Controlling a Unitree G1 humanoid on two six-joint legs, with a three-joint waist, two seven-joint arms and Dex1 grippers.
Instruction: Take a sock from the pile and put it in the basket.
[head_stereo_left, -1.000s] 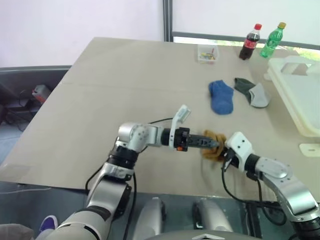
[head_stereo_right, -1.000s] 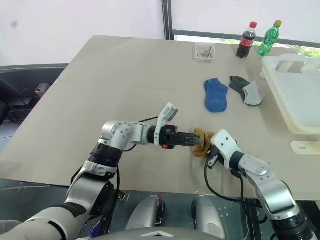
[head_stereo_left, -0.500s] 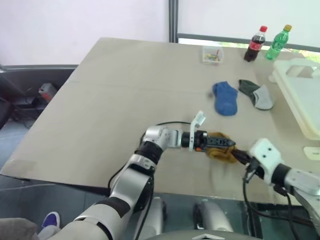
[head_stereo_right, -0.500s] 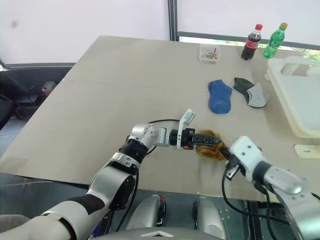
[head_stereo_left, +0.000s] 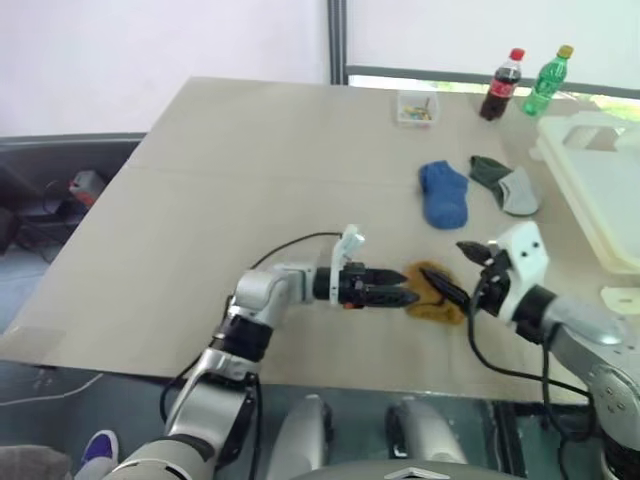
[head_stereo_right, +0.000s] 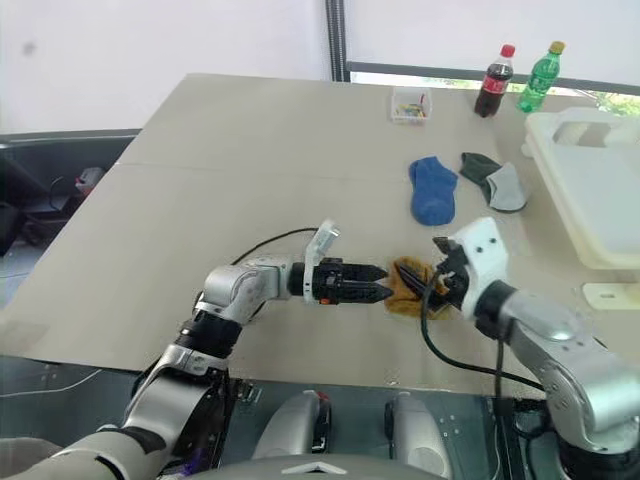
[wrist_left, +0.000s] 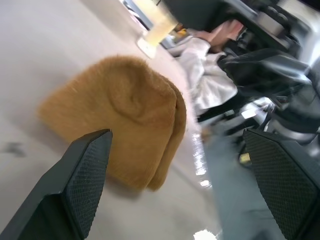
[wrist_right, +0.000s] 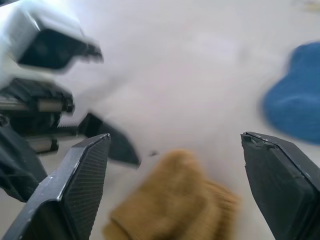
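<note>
- Left gripper (head_stereo_left: 400, 295) lies level over the table (head_stereo_left: 220, 200), pointing toward the right arm; its fingers are spread apart, nothing between them.
- Mustard sock (head_stereo_left: 432, 291) lies bunched on the table just past the left fingertips; contact can't be told from the head views. In the left wrist view the sock (wrist_left: 127, 120) sits beyond and between the two spread fingers (wrist_left: 82, 175), not gripped.
- Right gripper (head_stereo_left: 462, 270) hangs on the other side of the same sock, just above it, fingers wide apart and holding nothing. The right wrist view shows the sock (wrist_right: 175, 200) below and between its fingers (wrist_right: 75, 185), with the left gripper (wrist_right: 107, 142) opposite.
- So the mustard sock sits between the two grippers, free on the table.
- Blue sock (head_stereo_left: 443, 194) lies flat farther out from the right gripper, well apart from it.
- Dark green and grey sock (head_stereo_left: 507, 184) lies just beside the blue one, on the basket side.
- Basket (head_stereo_left: 600, 190) stands at the table's right edge, beyond the right gripper, well apart from the mustard sock; no sock visible in the part shown.
- Far edge of the table: small clear box (head_stereo_left: 416, 107), cola bottle (head_stereo_left: 501, 84), green bottle (head_stereo_left: 548, 79).
</note>
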